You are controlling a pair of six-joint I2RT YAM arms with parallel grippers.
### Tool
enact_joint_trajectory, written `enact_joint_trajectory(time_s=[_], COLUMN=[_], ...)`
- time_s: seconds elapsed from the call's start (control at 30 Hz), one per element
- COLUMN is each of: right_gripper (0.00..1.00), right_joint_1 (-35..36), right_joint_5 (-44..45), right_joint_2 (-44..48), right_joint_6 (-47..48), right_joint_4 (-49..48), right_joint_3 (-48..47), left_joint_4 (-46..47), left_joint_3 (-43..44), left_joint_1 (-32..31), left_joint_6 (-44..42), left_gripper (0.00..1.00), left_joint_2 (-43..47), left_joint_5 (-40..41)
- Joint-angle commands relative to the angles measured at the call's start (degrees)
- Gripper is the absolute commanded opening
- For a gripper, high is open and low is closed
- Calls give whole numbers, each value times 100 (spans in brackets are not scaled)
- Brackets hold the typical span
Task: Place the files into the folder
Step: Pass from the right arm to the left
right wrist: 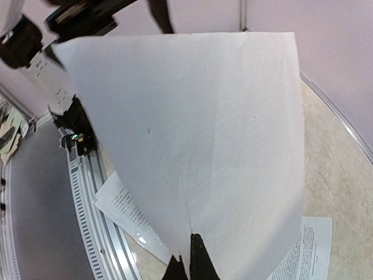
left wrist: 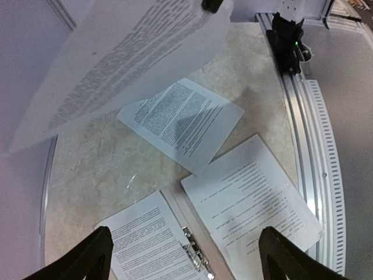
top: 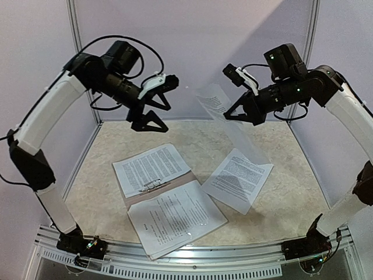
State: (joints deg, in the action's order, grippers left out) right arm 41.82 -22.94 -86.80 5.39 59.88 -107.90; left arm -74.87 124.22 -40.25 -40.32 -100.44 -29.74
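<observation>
While the right gripper [right wrist: 187, 263] pinches tight on one raised file [right wrist: 204, 134], the left gripper [top: 162, 116] hangs wide open, empty, high over the folder [top: 137, 198] on the table [top: 274, 192].

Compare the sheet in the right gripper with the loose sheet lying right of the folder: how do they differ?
The held sheet is up in the air, pinched at one edge by the shut right gripper; the loose sheet rests on the table. The held sheet hangs steeply tilted; the loose sheet lies flat. Both are white pages printed with small black text, and both are outside the folder.
</observation>
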Motion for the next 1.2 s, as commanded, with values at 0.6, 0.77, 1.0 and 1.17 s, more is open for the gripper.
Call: enact_joint_trajectory(time_s=[0.6,0.77,1.0,1.17], right_gripper=[0,0,40,94], right_joint_1=[2262,2268,2253,1627], right_joint_5=[1272,1230,2289,2934], right_joint_2=[-560,-320,-210,504], right_joint_6=[689,656,560,121], right_joint_4=[387,18,-546,-2053], right_joint_3=[-894,-667,-511,730], left_joint_4=[-468,-488,-96,215], left_joint_3=[-1338,-1413,-1331,-1104], left_joint_1=[-1686,-1680,-1535,-1058], left_joint_6=[1533,1639,1793,1882], left_gripper=[43,0,0,0], left_joint_2=[1680,1704,1904,2215], left_joint_5=[1158,953,1186,1548])
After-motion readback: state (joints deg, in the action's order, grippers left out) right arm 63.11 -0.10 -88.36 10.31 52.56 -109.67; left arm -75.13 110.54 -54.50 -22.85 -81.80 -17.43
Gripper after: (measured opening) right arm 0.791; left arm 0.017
